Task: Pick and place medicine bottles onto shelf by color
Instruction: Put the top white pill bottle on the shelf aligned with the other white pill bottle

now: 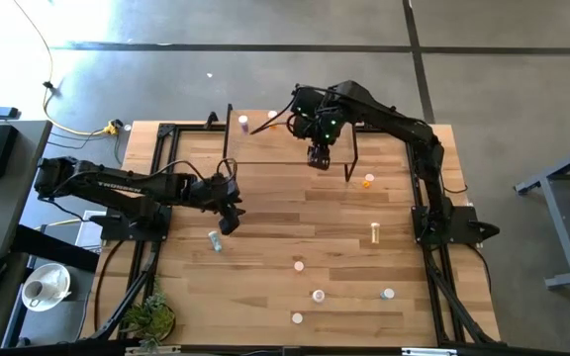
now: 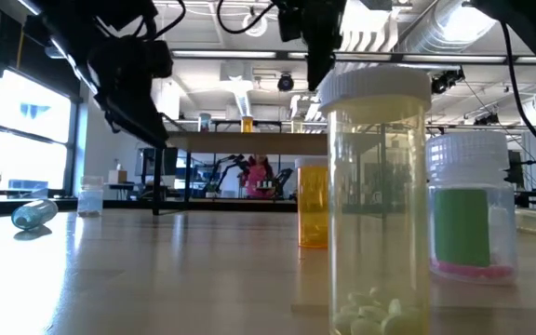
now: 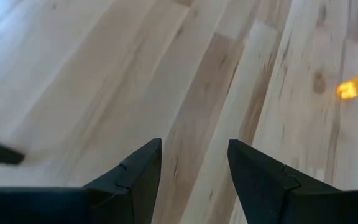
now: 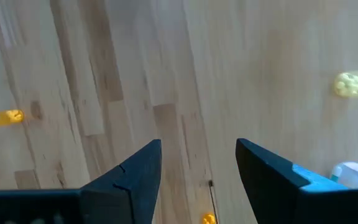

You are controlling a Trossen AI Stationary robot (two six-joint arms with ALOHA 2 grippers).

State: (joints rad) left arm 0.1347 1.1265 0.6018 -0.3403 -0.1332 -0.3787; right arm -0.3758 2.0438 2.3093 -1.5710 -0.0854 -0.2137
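Clear-plastic cylindrical medicine bottles with pale caps lie scattered on the striped wood tabletop; a yellow one holds white pills. Two stand on the light-wood shelf. Left gripper and right gripper: fingers apart, nothing between them.

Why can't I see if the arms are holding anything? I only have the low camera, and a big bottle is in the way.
Observer: The left wrist camera shows the left gripper empty, its fingers apart over bare wood.
Operator: And the other arm?
Observer: The right gripper is open and empty too. From above, it hangs by the shelf.
Operator: Which arm is closer to the blue bottle?
Observer: The left one. From above, the blue bottle lies right beside it.
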